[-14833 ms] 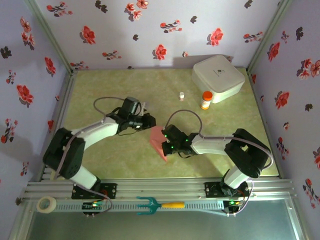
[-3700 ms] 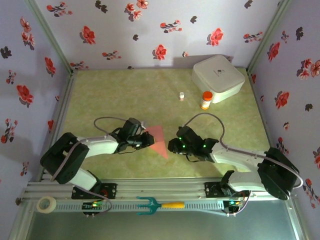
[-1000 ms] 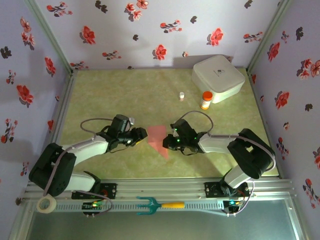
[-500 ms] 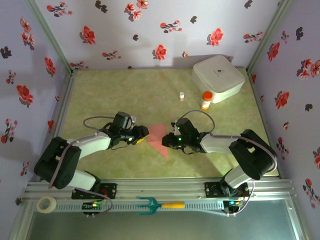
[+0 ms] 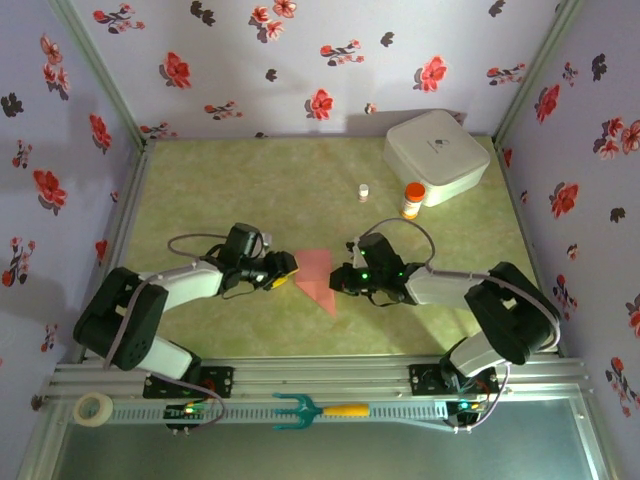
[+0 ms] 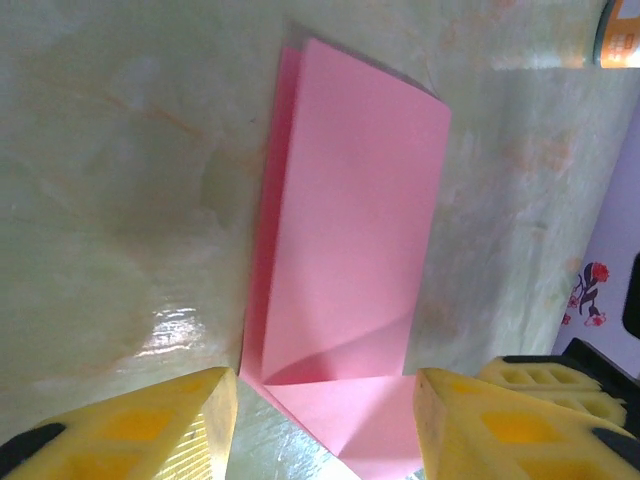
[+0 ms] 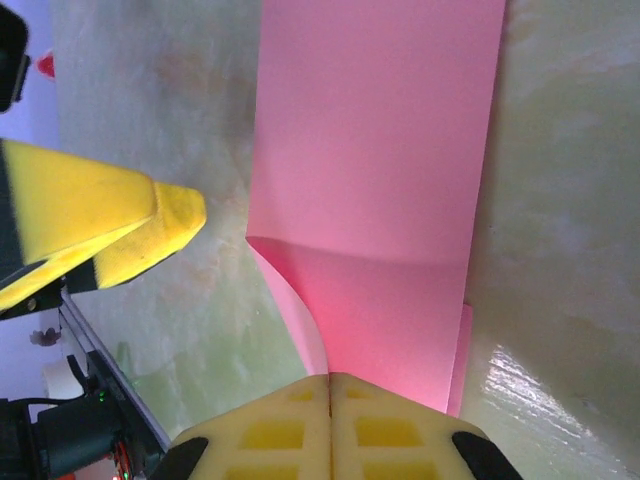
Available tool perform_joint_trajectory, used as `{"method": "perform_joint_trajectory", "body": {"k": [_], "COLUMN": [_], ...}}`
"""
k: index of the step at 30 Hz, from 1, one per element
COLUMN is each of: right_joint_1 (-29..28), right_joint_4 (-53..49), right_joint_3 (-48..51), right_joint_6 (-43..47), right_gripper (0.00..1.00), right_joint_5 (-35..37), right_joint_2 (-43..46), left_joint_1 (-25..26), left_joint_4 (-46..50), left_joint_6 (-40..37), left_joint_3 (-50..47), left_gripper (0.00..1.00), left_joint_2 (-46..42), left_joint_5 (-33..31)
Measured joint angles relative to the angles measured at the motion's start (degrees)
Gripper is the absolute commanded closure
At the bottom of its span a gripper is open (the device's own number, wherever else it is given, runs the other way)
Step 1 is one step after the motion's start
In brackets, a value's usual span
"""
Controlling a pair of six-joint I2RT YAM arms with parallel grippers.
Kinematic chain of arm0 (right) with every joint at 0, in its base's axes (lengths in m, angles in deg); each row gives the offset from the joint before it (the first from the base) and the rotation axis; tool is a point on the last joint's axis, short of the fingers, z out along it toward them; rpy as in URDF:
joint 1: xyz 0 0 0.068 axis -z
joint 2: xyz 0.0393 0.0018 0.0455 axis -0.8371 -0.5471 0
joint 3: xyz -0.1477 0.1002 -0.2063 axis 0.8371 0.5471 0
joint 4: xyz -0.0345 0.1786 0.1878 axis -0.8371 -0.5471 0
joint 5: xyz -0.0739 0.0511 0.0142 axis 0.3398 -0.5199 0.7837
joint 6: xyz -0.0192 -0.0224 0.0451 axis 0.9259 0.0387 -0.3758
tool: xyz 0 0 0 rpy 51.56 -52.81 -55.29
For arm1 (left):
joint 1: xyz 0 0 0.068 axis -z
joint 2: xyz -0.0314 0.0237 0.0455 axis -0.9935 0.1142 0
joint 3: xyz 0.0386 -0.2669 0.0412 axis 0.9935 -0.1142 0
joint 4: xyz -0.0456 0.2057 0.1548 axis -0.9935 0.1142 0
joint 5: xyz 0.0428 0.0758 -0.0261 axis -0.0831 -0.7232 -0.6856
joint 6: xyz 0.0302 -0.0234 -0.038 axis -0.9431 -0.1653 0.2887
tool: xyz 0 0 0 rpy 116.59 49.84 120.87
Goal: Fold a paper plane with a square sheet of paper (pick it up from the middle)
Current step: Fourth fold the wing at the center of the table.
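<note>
One right pincer [image 7: 330,380] shut beside paper [image 7: 375,150], left pincer [image 6: 320,385] agape.

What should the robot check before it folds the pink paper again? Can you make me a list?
1. Pink paper lying on the table: ok.
2. Paper fully flat: not ok, one flap looks lifted near the right gripper.
3. Left gripper open, both fingers to the left of the paper: ok.
4. Right gripper shut at the paper's edge: ok. Pinching it or just pressing on it: cannot tell.
5. White box and orange-capped bottle well away from the paper: ok.
</note>
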Motion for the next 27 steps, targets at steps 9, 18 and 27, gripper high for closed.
{"method": "perform_joint_trajectory", "body": {"k": [9,18,27], "right_joint_1": [1.25,2.12,2.36], "right_joint_4": [0.57,2.71,5.14], "right_joint_3": [1.01,2.91,3.65], "right_joint_6": [0.13,0.04,-0.13], "right_gripper": [0.93,0.94,0.94], "right_joint_5": [-2.58,-3.61,-4.72], "right_joint_2": [2.05,3.19,3.26], "left_joint_1": [-1.27,-1.33,-1.33], "left_joint_4": [-3.06,-6.12,-11.04], "left_joint_6": [-0.15,0.07,2.32], "left_joint_3": [1.92,2.19,2.21], "left_gripper": [0.47,0.47,0.61], "left_joint_2": [3.43,7.08,10.47], "left_joint_5": [3.23,4.37,6.78]}}
